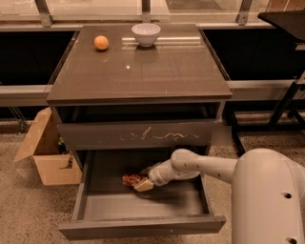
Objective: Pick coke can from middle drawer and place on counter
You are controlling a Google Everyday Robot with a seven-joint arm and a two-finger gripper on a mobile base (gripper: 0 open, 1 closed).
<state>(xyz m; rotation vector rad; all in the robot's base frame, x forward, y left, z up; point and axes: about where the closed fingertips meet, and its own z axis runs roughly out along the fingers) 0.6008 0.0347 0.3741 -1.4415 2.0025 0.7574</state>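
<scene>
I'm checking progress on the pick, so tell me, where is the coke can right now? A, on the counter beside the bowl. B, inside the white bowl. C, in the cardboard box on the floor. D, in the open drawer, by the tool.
D: the can lies on the floor of the open drawer with the tool right at it, while the counter holds an orange and a bowl.

This looks like a robot test area in a lab or office building, not a home. A lone glossy dark grey-brown drawer cabinet (pixel 143 76) stands on a speckled stone-like floor (pixel 28 209), with metal-framed glazing (pixel 145 5) along the top edge. An open brown cardboard box (pixel 45 155) sits at lower left and a black metal-legged table (pixel 286 95) at upper right. The robot's pale gripper (pixel 143 185) is at lower centre, inside the pulled-out dark grey-brown drawer (pixel 143 226).
</scene>
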